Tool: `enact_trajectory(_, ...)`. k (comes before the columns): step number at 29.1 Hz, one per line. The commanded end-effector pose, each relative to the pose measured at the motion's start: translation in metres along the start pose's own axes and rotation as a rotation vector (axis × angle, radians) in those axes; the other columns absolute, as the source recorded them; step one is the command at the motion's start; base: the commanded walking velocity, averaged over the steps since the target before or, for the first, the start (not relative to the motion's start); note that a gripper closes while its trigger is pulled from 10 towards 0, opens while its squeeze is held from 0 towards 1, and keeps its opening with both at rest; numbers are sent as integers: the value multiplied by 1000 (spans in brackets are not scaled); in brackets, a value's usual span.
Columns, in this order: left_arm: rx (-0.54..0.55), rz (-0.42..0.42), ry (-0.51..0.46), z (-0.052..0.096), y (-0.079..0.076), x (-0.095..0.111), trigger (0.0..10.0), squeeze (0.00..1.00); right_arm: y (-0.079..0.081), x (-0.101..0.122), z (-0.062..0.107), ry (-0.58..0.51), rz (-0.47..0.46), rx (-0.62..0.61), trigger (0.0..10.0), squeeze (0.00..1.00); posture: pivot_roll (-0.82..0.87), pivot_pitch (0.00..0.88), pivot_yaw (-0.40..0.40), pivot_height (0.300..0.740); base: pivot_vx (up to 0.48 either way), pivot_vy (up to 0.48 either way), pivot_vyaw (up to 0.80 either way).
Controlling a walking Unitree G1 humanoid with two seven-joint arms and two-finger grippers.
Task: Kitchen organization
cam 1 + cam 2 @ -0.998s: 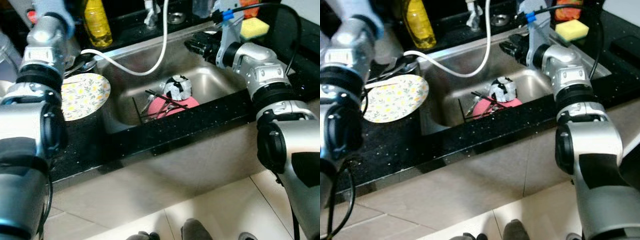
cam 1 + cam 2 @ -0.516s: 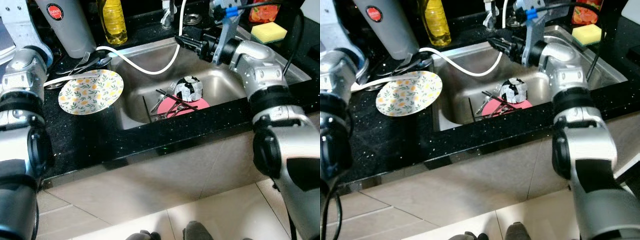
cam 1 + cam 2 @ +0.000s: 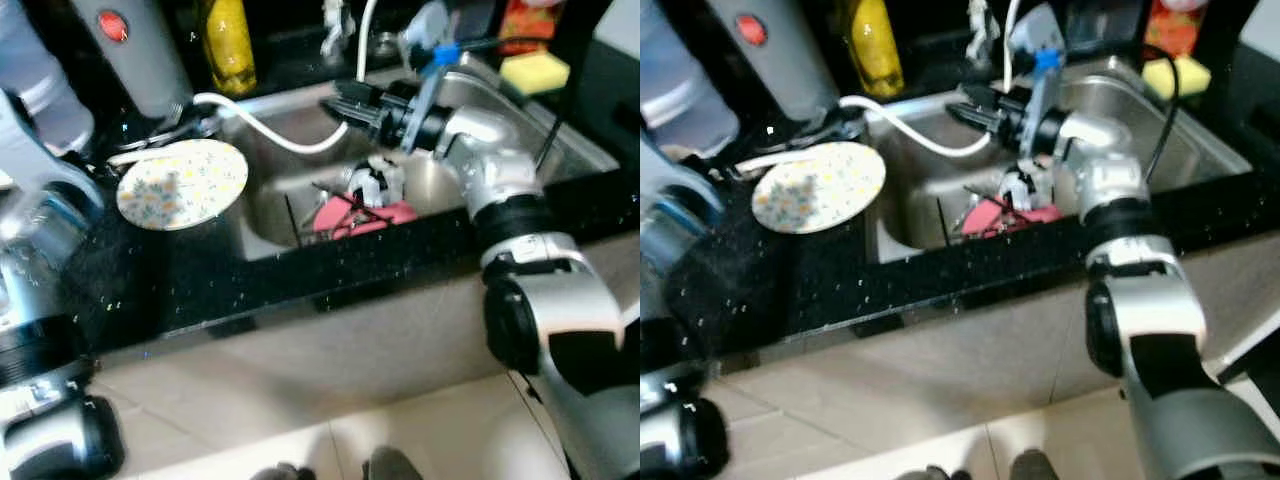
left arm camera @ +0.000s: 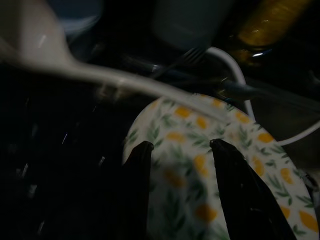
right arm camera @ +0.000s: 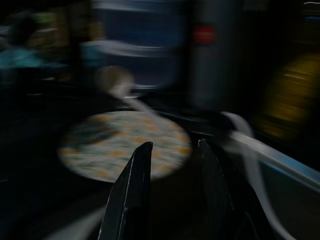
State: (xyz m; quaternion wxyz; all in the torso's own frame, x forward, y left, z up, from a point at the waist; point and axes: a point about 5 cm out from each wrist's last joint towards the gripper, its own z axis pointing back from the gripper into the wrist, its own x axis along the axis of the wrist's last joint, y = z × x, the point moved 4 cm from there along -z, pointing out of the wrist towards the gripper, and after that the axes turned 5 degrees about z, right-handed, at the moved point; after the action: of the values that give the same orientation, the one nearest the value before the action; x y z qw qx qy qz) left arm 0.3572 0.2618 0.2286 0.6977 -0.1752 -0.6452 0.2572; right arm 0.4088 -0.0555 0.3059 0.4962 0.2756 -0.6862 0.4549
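A floral plate point(image 3: 182, 182) lies on the black counter left of the sink point(image 3: 300, 200). In the left wrist view my left gripper point(image 4: 177, 147) stands open just above the plate point(image 4: 220, 170), nothing between its fingers point(image 4: 137, 190). A white spoon point(image 4: 75, 70) lies past the plate's far rim. My right gripper point(image 3: 335, 100) reaches leftward over the sink's back left part, open and empty; its wrist view looks toward the plate point(image 5: 125, 145). In the sink sit a pink plate point(image 3: 365, 213), a black-and-white cup point(image 3: 375, 180) and several utensils point(image 3: 330, 205).
A white hose point(image 3: 270, 135) curves from the tap into the sink. A grey bottle with a red label point(image 3: 135, 50) and a yellow bottle point(image 3: 228, 45) stand behind the plate. A yellow sponge point(image 3: 535, 70) lies at the back right. Tiled floor lies below the counter.
My right gripper has swung left across the back of the sink toward the hose. The left arm has dropped lower at the left edge. The picture has shifted and blurred.
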Motion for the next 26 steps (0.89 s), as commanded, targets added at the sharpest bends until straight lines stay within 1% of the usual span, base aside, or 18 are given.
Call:
enact_trajectory(1,23,13,-42,9,4,17,10000,0,15,0,-7,15,33,86,10000,0,16,105,61,740,0,0,0)
enact_trajectory(2,14,23,-29,12,4,16,10000,0,19,-1,-10,24,45,106,10000,0,16,105,61,740,0,0,0)
enact_trajectory(6,35,33,-5,15,7,11,10000,0,25,-8,-15,60,66,128,10000,0,14,103,61,740,0,0,0)
enact_trajectory(8,59,79,-9,17,10,8,10000,0,27,-14,-16,90,70,132,10000,0,14,102,60,740,0,0,0)
enact_trajectory(10,67,152,-25,19,8,9,10000,0,26,-18,-14,109,71,132,10000,0,12,102,57,740,0,0,0)
enact_trajectory(11,67,152,-25,19,8,9,10000,0,26,-18,-14,109,71,132,10000,0,12,102,57,740,0,0,0)
enact_trajectory(13,85,200,-14,20,8,6,10000,0,22,-20,-11,118,71,120,10000,0,11,103,54,740,0,0,0)
enact_trajectory(14,102,205,-8,19,10,4,9882,0,20,-19,-10,118,69,110,10000,0,9,103,55,740,0,0,0)
enact_trajectory(15,113,197,-1,18,11,2,10000,0,19,-19,-9,117,67,103,10000,0,6,102,54,740,0,0,0)
enact_trajectory(16,119,198,3,18,11,1,10000,1000,18,-19,-9,117,66,100,10000,0,6,102,54,740,0,0,0)
enact_trajectory(22,121,217,3,16,8,1,10000,1000,18,-19,-7,122,68,94,10000,0,-2,101,58,740,0,0,0)
enact_trajectory(24,121,276,17,13,7,-2,10000,1000,16,-19,-5,124,70,88,10000,0,-4,99,56,740,0,0,0)
enact_trajectory(25,121,276,17,13,7,-2,10000,1000,16,-19,-5,124,70,88,10000,0,-4,99,56,740,0,0,0)
enact_trajectory(26,113,312,32,11,6,-5,10000,1000,15,-19,-5,124,70,85,10000,0,-4,99,56,740,0,0,0)
